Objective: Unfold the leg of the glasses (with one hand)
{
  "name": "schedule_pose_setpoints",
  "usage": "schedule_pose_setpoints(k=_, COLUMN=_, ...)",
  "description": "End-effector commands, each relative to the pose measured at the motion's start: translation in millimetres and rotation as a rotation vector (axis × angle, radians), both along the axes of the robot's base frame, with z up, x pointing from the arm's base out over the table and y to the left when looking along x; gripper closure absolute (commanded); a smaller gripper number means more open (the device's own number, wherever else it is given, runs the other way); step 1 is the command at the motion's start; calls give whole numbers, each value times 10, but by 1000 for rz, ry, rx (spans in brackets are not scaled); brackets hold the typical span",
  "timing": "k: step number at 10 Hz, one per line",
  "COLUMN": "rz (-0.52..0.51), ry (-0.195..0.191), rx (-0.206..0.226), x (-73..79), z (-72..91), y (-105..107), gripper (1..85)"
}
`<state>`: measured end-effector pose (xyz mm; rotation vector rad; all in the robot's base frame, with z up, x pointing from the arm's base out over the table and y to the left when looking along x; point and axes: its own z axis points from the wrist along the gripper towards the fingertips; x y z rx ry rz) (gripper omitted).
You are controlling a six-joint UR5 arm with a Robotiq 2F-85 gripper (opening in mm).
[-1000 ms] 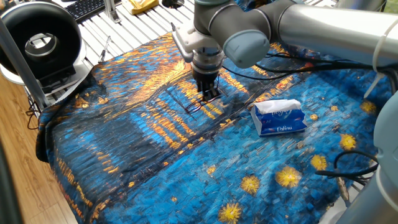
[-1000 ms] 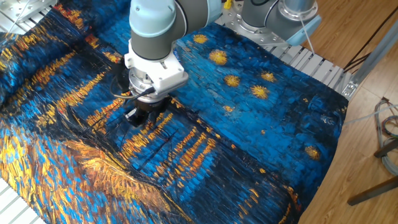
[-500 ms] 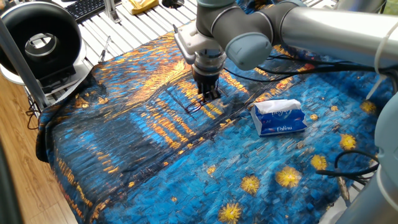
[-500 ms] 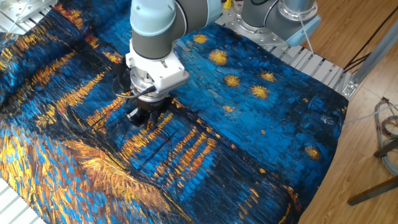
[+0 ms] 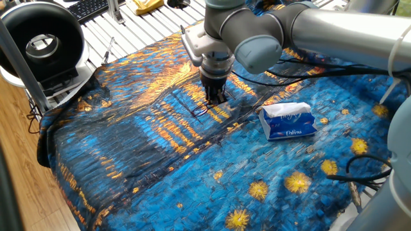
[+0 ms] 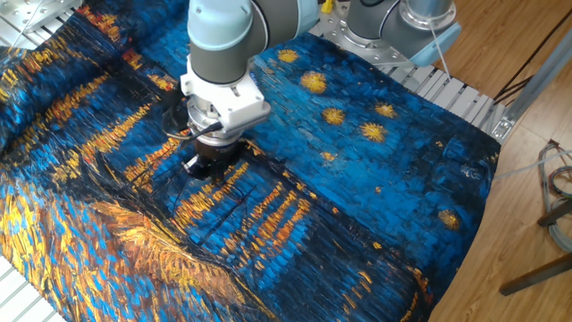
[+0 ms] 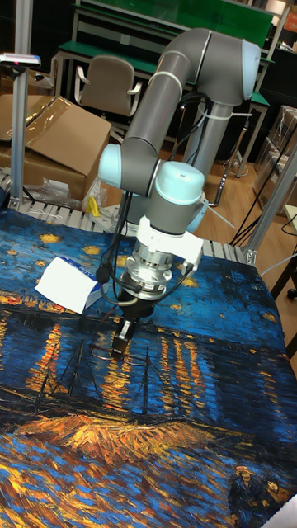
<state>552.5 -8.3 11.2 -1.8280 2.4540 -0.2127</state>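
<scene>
The glasses (image 5: 201,110) lie on the blue and orange painted cloth (image 5: 128,147), a thin dark wire frame with an oval lens showing just left of the fingers. My gripper (image 5: 216,97) points straight down onto their middle. Its black fingers stand close together and seem pinched on a leg of the glasses. From the opposite side, the gripper (image 6: 204,165) covers the glasses, so the frame does not show there. In the tall view the gripper (image 7: 121,345) is just above the cloth with its fingers together.
A blue-white tissue pack (image 5: 288,121) lies right of the gripper, also seen as the tissue pack (image 7: 69,285). A black round fan (image 5: 42,42) stands at the table's far left corner. Cables (image 5: 359,168) lie at the right edge.
The gripper's fingers have drawn closer together at the glasses. The arm has shifted very slightly to the right. The glasses have stayed where they were.
</scene>
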Motion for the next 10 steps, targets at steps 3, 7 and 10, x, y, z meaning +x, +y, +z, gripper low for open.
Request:
schedule_pose_setpoints(k=3, rz=-78, ry=-8, rx=25, x=-31, z=34, y=27, gripper=707)
schedule_pose_setpoints(k=7, rz=-133, ry=-5, rx=25, x=-59, z=82, y=9, gripper=817)
schedule_pose_setpoints(k=10, rz=-179, ry=1, rx=37, x=-78, z=165, y=48, gripper=847)
